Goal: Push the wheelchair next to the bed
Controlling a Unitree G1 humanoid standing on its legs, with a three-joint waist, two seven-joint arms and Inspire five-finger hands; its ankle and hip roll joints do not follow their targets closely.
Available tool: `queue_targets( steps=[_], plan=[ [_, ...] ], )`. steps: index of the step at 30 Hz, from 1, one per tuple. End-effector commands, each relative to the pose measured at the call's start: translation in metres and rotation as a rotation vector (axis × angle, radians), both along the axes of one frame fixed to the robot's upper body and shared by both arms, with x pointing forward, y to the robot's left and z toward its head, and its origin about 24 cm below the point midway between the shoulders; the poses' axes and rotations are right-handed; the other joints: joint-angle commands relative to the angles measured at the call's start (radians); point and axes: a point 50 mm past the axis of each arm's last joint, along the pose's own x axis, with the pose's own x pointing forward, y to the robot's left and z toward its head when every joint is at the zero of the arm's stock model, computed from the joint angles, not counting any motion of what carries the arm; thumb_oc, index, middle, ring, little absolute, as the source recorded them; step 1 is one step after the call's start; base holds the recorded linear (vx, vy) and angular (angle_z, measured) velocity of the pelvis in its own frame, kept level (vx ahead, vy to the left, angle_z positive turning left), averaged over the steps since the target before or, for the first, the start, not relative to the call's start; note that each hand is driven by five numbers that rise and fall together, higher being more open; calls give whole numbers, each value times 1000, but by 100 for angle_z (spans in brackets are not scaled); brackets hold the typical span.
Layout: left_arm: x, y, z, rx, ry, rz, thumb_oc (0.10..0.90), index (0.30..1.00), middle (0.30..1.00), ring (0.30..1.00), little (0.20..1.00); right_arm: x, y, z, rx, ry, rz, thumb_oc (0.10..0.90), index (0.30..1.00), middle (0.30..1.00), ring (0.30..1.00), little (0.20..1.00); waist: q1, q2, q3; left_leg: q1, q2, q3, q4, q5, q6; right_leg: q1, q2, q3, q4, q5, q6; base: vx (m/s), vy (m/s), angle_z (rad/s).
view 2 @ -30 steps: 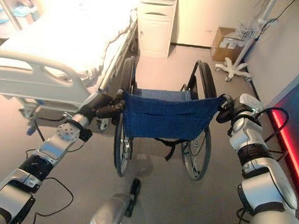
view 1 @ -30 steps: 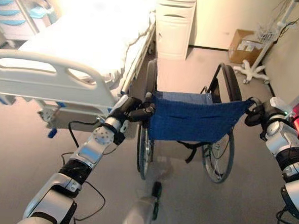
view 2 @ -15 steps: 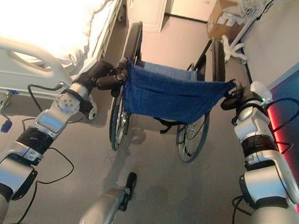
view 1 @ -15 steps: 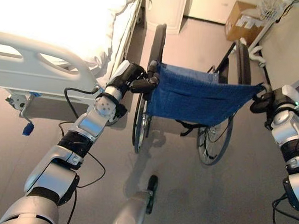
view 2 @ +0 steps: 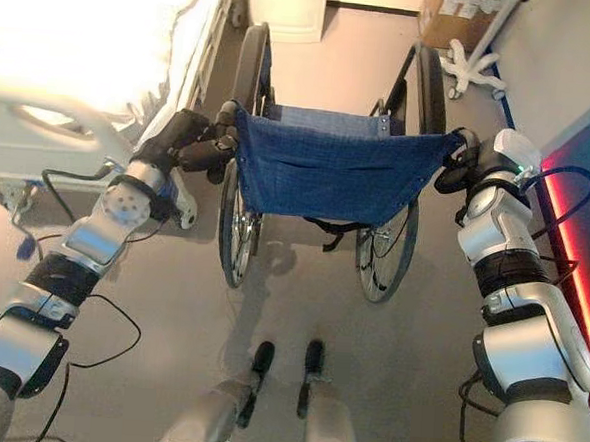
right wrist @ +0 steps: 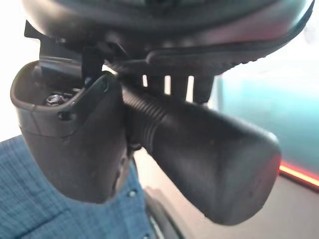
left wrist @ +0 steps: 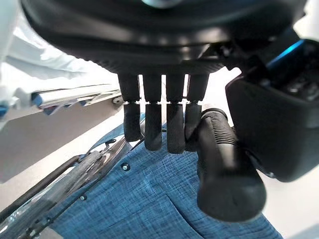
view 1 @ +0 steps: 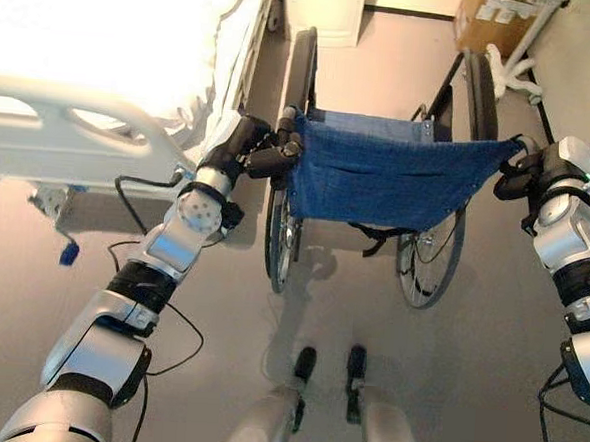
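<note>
The wheelchair (view 1: 383, 176) with a blue cloth backrest stands in front of me, its left wheel close beside the white bed (view 1: 115, 50). My left hand (view 1: 251, 150) is shut on the wheelchair's left push handle (left wrist: 224, 169), which lies between the thumb and the curled fingers (left wrist: 159, 124). At the other side my right hand (view 1: 526, 175) is shut on the right push handle (right wrist: 199, 149). The blue backrest spans between both hands.
The bed's white side rail (view 1: 70, 132) juts toward my left arm. Ahead stand a white cabinet (view 1: 333, 8), a cardboard box (view 1: 488, 7) and a wheeled stand's base (view 1: 515, 69). A red-lit strip (view 2: 571, 288) runs along the right wall.
The camera has dipped and come closer to the bed. The wheelchair has rolled forward alongside the bed and now sits squarer. Both hands have stayed on the handles.
</note>
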Motion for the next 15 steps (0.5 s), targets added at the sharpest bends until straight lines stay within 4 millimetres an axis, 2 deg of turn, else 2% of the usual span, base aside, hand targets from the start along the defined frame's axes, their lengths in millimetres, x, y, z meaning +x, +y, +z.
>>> queue_targets(
  steps=[1, 2, 3, 4, 5, 6, 7, 8, 9, 10, 11, 12, 13, 15],
  plan=[
    [-12, 37, -51, 150, 175, 135, 400, 300, 300, 300, 300, 16, 86, -19, -172, 98, 444, 400, 300, 300, 300, 300, 70, -47, -2, 122, 17, 17, 12, -183, -24, -69, -47, 15, -20, 173, -53, 370, -252, 51],
    [-12, 36, -53, 128, 180, 138, 400, 300, 300, 300, 300, 15, 84, -20, -163, 112, 446, 400, 300, 300, 300, 300, 59, -50, -16, 163, 54, 21, 23, -207, -45, -83, -54, -6, 59, 167, -57, 311, -186, 36],
    [-12, 35, -54, 127, 183, 139, 400, 300, 300, 300, 300, 15, 83, -20, -164, 116, 445, 400, 300, 300, 300, 300, 55, -48, -17, 179, 72, 27, 25, -211, -54, -84, -57, -15, 78, 162, -60, 536, -315, 50],
    [-14, 31, -61, 137, 206, 131, 400, 300, 300, 300, 300, 10, 76, -30, -160, 139, 441, 400, 300, 300, 300, 300, 32, -44, -23, 245, 160, 75, 15, -165, -91, -64, -69, -70, 95, 158, -71, 520, -310, 56],
    [-16, 30, -65, 142, 219, 128, 400, 300, 300, 300, 300, 7, 71, -34, -160, 146, 442, 400, 300, 300, 300, 300, 19, -39, -27, 276, 200, 98, 7, -114, -109, -44, -67, -97, 93, 152, -81, 482, -289, 58],
    [-16, 29, -66, 143, 220, 127, 400, 300, 300, 300, 300, 6, 70, -35, -160, 147, 442, 400, 300, 300, 300, 300, 18, -37, -26, 282, 205, 99, 4, -110, -111, -39, -65, -101, 92, 151, -83, 403, -230, 61],
    [-19, 27, -72, 142, 230, 128, 400, 300, 300, 300, 300, 3, 67, -40, -162, 145, 445, 400, 300, 300, 300, 300, 8, -28, -40, 324, 239, 114, -25, -27, -142, -2, -58, -137, 72, 140, -91, 342, -185, 62],
    [-19, 27, -74, 137, 235, 128, 400, 300, 300, 300, 300, 2, 65, -40, -163, 142, 445, 400, 300, 300, 300, 300, 6, -24, -46, 333, 245, 109, -33, 6, -149, 13, -50, -142, 65, 130, -100, 348, -186, 62],
    [-19, 27, -74, 136, 236, 128, 400, 300, 300, 300, 300, 2, 65, -40, -163, 140, 446, 400, 300, 300, 300, 300, 6, -24, -47, 334, 246, 108, -36, 11, -150, 16, -48, -144, 64, 128, -102, 284, -135, 50],
    [-19, 25, -76, 127, 237, 127, 400, 300, 300, 300, 300, 1, 65, -40, -168, 137, 447, 400, 300, 300, 300, 300, 0, -19, -56, 338, 254, 101, -31, 52, -160, 29, -39, -145, 56, 116, -115, 395, -113, 30],
    [-20, 23, -83, 107, 247, 130, 400, 300, 300, 300, 300, 1, 66, -43, -178, 149, 457, 400, 300, 300, 300, 300, -9, -6, -78, 371, 271, 86, -14, 121, -181, 42, -17, -141, 60, 93, -136, 383, -100, 23],
    [-21, 23, -83, 106, 248, 131, 400, 300, 300, 300, 300, 2, 67, -43, -178, 149, 458, 400, 300, 300, 300, 300, -12, -8, -81, 371, 269, 83, -17, 128, -181, 42, -19, -142, 57, 95, -137, 485, -95, 29],
    [-23, 23, -89, 95, 256, 130, 400, 300, 300, 300, 300, 0, 67, -51, -182, 163, 464, 400, 300, 300, 300, 300, -8, -8, -96, 357, 255, 62, 34, 174, -179, 67, -4, -140, 63, 65, -159, 303, -73, 28],
    [-24, 22, -91, 92, 257, 128, 400, 300, 300, 300, 300, -2, 68, -56, -172, 167, 464, 400, 300, 300, 300, 300, 1, -13, -95, 323, 243, 65, 89, 183, -173, 101, 3, -143, 66, 45, -173, 411, -135, 20]
  ],
)
